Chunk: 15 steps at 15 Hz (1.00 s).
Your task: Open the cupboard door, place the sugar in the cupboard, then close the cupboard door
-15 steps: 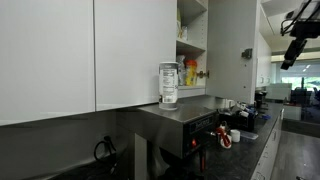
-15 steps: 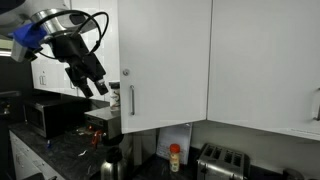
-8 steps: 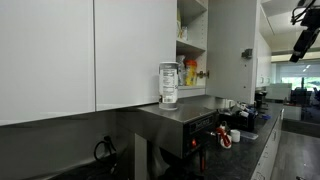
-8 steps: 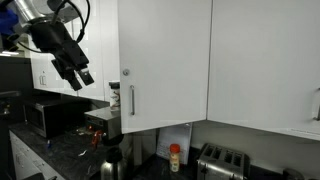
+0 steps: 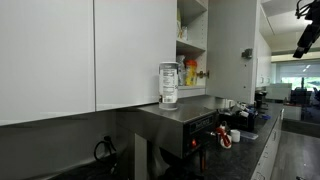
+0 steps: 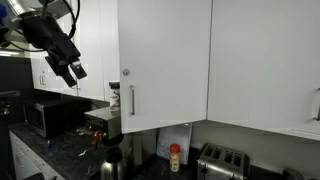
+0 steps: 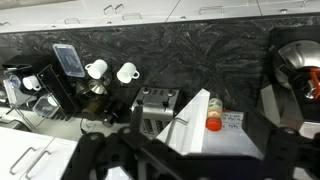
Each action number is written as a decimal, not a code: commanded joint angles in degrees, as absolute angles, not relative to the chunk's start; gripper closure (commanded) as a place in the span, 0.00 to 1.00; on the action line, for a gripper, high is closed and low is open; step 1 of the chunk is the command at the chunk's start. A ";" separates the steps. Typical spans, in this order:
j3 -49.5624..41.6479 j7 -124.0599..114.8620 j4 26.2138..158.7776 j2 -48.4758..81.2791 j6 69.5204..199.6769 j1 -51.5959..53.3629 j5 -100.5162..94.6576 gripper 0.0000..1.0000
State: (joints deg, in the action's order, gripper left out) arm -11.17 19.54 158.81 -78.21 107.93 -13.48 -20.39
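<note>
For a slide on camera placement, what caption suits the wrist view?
Wrist camera looks down on a dark marbled countertop with a silver toaster, two white mugs and an orange-capped bottle.

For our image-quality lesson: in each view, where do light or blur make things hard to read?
In an exterior view, the bright window backlights the gripper into a silhouette; in an exterior view, the cupboard door is evenly lit; wrist view: gripper dark and blurred, countertop sharp.
</note>
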 commanded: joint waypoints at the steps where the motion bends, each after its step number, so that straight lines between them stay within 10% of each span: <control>1: -9.62 17.22 158.64 -79.19 105.28 -11.17 -21.94 0.00; 15: 0.45 6.50 158.11 -75.32 103.90 -3.88 -20.12 0.00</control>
State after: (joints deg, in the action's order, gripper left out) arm -2.19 10.22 159.00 -78.68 104.73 -4.86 -20.42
